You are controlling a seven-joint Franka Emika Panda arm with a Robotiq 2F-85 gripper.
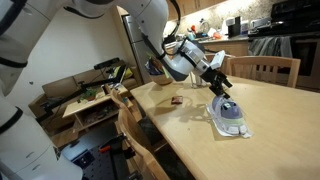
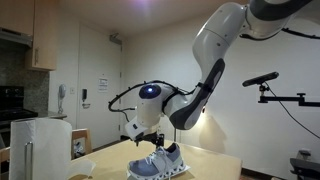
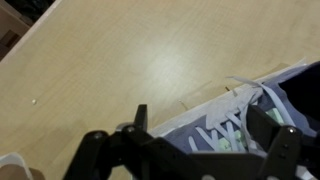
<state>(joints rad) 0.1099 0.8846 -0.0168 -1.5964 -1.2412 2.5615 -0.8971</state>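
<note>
Hovering just above the grey-and-white mesh sneaker [image 1: 229, 117], well in from the wooden table's [image 1: 282, 118] edges, the black gripper [image 1: 219, 88] stands spread wide; probably the approach step, next needing a straight descent

Shoe [image 3: 218, 135] half behind the fingers [image 3: 140, 116], cut off at the wrist view's right edge.

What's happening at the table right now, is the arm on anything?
Nothing is gripped yet. The robot arm's fingers stand wide open just above a grey-and-white sneaker that sits upright on the wooden table. In the wrist view they are poised on either side of the laces. A small dark object lies apart on the tabletop, away from the shoe.
</note>
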